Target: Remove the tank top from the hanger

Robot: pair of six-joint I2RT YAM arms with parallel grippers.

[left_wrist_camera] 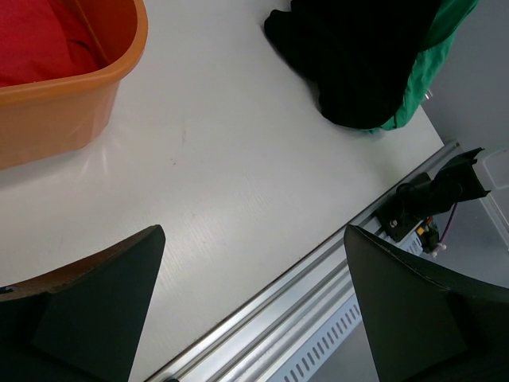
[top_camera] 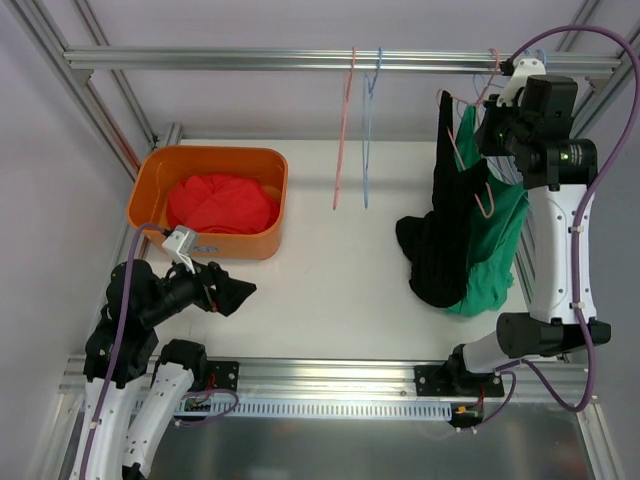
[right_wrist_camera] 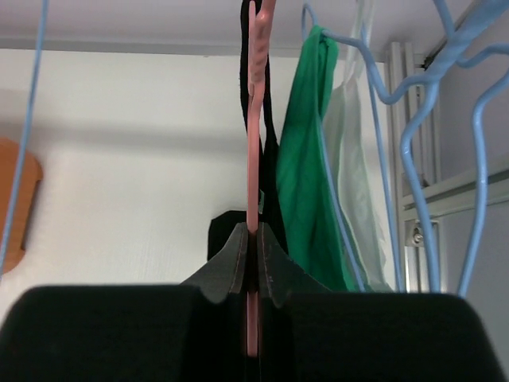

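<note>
The black tank top (top_camera: 440, 240) hangs by a strap from a pink hanger (top_camera: 462, 150) at the right, and its lower part is bunched on the table. My right gripper (top_camera: 497, 125) is shut on the pink hanger's wire (right_wrist_camera: 253, 119), just below the rail. In the right wrist view the black top (right_wrist_camera: 270, 159) hangs right behind the closed gripper (right_wrist_camera: 252, 231). My left gripper (top_camera: 235, 293) is open and empty, well above the table's front left; its wrist view shows the gripper (left_wrist_camera: 253, 231) and the black top (left_wrist_camera: 358, 56) far ahead.
A green garment (top_camera: 495, 250) hangs beside the black top on blue hangers (right_wrist_camera: 358, 119). An orange basin (top_camera: 150, 180) holds red cloth (top_camera: 220, 203) at the left. An empty pink hanger (top_camera: 343, 130) and a blue hanger (top_camera: 368, 120) hang from the top rail (top_camera: 250, 58).
</note>
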